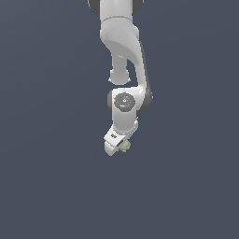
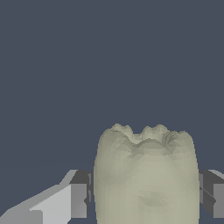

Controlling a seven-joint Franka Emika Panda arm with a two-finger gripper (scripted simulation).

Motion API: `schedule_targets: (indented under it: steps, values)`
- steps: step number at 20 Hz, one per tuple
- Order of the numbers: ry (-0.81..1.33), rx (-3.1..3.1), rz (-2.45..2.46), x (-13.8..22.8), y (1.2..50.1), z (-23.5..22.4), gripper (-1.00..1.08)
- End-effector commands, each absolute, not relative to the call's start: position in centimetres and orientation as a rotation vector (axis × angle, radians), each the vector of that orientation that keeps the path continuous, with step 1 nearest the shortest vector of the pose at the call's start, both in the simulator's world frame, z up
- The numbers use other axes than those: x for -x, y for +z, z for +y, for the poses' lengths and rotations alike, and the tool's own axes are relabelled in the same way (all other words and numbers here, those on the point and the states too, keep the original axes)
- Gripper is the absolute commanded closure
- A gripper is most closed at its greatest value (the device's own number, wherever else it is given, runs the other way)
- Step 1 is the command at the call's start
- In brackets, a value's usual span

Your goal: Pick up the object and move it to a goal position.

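The gripper (image 1: pixel 122 147) grasps the block (image 2: pixel 146 175), a pale yellowish-beige lump with a bumpy end, pinched between the two fingers (image 2: pixel 78 199), which press on its opposite sides. In the exterior view the block (image 1: pixel 125 147) peeks out at the tip of the white arm (image 1: pixel 122 46).

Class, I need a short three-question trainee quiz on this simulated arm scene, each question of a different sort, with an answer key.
1. True or false: the object sits between the fingers in the wrist view.
2. Multiple choice: the object's colour is A) red B) pale yellowish-beige C) black.
3. Fill in: in the exterior view, the object shows at the tip of the ___.

Key: 1 true; 2 B; 3 gripper.
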State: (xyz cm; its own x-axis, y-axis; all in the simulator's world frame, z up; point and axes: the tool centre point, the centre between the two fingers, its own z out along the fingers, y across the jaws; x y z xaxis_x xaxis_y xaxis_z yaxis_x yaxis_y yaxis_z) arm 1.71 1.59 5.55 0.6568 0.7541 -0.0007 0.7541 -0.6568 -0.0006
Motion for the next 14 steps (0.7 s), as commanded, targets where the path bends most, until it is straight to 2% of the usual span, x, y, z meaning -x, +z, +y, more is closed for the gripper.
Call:
schedule_targets:
  steps: [1, 14]
  values:
    - [-0.001, 2.86, -1.301, -2.0, 6.7, 0.8, 1.08]
    - [-0.002, 2.858, -1.302, -4.9, 17.4, -6.5, 1.08]
